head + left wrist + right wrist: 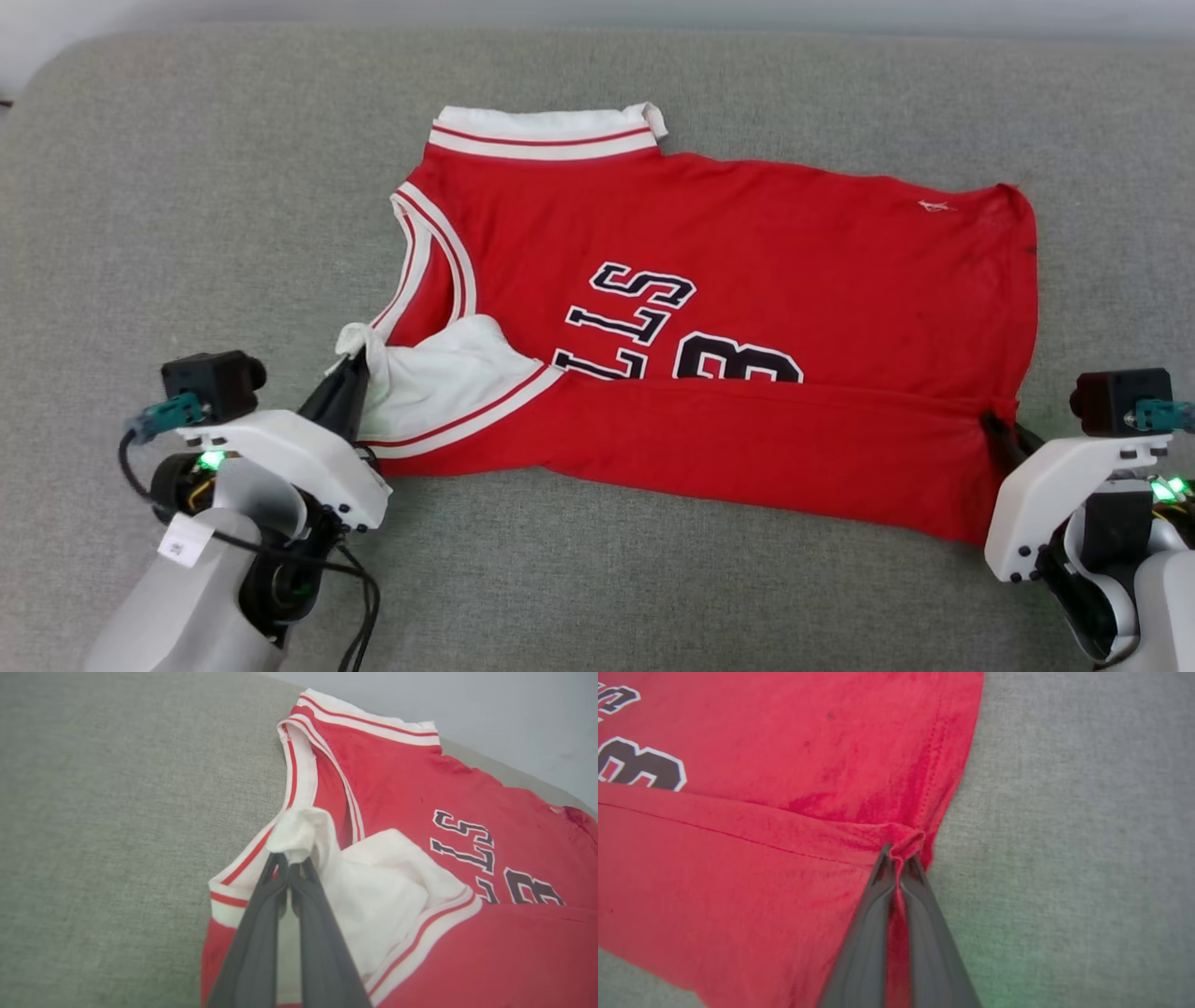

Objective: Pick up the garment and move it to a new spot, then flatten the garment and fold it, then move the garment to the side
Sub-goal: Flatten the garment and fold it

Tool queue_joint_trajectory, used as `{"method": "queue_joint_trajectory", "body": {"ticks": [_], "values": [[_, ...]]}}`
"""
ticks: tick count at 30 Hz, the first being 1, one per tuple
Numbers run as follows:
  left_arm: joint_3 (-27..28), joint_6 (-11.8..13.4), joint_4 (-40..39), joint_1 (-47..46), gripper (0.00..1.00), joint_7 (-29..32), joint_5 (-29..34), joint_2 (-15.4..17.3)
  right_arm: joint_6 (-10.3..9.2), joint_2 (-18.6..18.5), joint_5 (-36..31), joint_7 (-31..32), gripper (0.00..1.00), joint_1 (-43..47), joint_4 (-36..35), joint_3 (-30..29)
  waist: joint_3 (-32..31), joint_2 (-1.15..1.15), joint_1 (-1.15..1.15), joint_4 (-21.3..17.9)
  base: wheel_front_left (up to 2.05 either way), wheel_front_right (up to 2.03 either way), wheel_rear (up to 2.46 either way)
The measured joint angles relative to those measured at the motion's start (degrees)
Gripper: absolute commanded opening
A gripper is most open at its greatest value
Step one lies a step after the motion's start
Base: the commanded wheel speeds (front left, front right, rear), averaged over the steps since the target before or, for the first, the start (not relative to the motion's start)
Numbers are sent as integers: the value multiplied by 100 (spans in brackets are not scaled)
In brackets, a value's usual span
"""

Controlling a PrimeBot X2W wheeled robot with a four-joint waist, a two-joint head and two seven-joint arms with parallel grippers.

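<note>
Tightly closed, the left jaws pinch the white sleeve (299, 833) of the garment (747, 280), the right jaws its red hem (908, 841).

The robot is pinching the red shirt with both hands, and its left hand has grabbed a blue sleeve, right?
Not quite: the sleeve is white, not blue. The left wrist view shows the left hand pinching the white sleeve of the red shirt. The right hand pinches the shirt too, at its red edge.
</note>
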Motion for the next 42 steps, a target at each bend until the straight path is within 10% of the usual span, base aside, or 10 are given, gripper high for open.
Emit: {"method": "queue_joint_trajectory", "body": {"ticks": [2, 4, 6, 7, 21, 33, 42], "values": [[-73, -138, 259, -115, 0, 90, -34, -71, 0, -1, 4, -94, 2, -76, 148, 33, 59, 0, 0, -1, 0, 0, 0], [-141, -238, 501, -191, 9, 185, -71, -114, 0, 3, 8, -218, 31, -102, 272, 78, 63, 0, 0, -8, 0, 0, 0], [-166, -312, 683, -240, 69, 205, -107, -141, 0, 7, 19, -355, 62, -105, 346, 142, 36, 0, 0, -24, 0, 0, 0], [-156, -328, 765, -259, 100, 182, -111, -154, -1, 11, 68, -464, 100, -105, 375, 159, 14, 0, 0, -30, 0, 0, 0], [32, -118, 866, -181, 100, 300, -164, 282, -1, 307, -115, -2833, 100, -3, 129, 26, -648, 0, -1, -130, 0, 0, 0], [151, 235, -549, 283, 100, 3053, -1429, 1325, -1, 514, -246, -2838, 100, 353, -465, 58, -656, 0, -2, -319, 0, 0, 0], [63, 323, -441, 321, 100, 3653, -1783, 1284, -1, 538, -178, -2780, 100, 248, -458, 99, -214, 0, -2, -518, 0, 0, 0]]}}
